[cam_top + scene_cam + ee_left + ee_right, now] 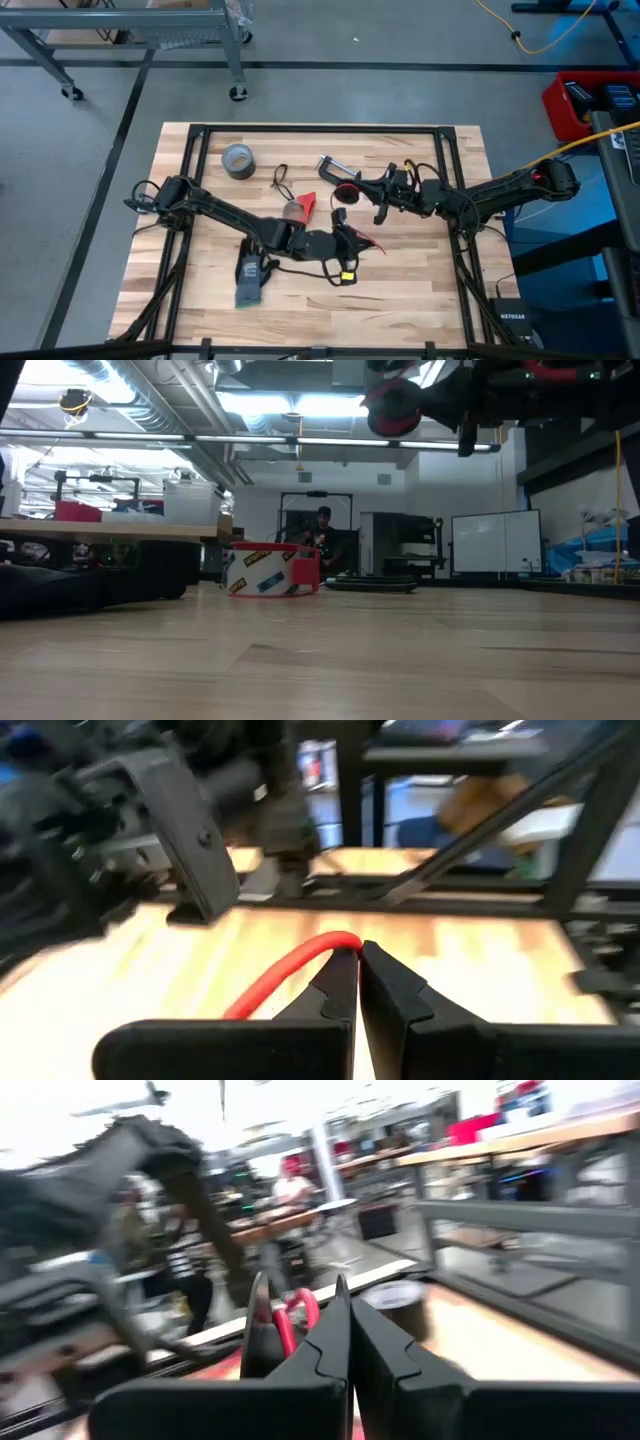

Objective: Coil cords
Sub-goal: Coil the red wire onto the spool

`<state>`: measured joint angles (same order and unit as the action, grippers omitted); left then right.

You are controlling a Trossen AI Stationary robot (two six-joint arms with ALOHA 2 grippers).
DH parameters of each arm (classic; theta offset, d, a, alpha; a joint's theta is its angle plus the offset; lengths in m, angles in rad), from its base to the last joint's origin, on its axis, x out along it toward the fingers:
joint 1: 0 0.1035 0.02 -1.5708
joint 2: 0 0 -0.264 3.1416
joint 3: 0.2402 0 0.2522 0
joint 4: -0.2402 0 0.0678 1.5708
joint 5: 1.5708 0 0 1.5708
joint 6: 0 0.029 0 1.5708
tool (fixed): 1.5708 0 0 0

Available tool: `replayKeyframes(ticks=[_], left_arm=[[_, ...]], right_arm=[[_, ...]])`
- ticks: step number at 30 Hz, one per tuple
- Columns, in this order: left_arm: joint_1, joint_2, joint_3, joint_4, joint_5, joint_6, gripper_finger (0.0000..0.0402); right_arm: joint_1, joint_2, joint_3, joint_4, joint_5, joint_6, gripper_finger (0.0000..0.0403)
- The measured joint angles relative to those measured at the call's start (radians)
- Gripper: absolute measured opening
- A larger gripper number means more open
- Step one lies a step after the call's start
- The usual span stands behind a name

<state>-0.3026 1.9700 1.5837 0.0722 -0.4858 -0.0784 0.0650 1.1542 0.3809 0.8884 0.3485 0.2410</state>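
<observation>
Print on the red-and-white tape ring [272, 572] in the low view: blue and white label patches, lettering too blurred for me to read. Small box [511, 322] at the table's near right corner carries white lettering, unreadable to me. No other text legible.

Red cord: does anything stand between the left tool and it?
Nothing visible does. The left tool is shut on the red cord, which arcs away over the table. The right tool hangs farther off, above the table.
</observation>
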Motion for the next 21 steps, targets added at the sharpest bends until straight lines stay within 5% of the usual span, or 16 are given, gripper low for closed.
replayKeyframes(ticks=[5,11,21], left_arm=[[-0.003,0.006,-0.001,-0.045,-0.130,-0.042,0.0000],[0.018,0.009,-0.040,-0.052,-0.153,-0.132,0.0000],[0.072,0.009,-0.040,-0.060,-0.008,-0.284,0.0000]], right_arm=[[0.000,0.000,0.000,0.047,0.103,-0.016,0.0005],[0.000,0.000,0.000,0.146,0.105,-0.095,0.0005],[0.000,0.000,0.000,0.295,0.142,-0.201,0.0005]])
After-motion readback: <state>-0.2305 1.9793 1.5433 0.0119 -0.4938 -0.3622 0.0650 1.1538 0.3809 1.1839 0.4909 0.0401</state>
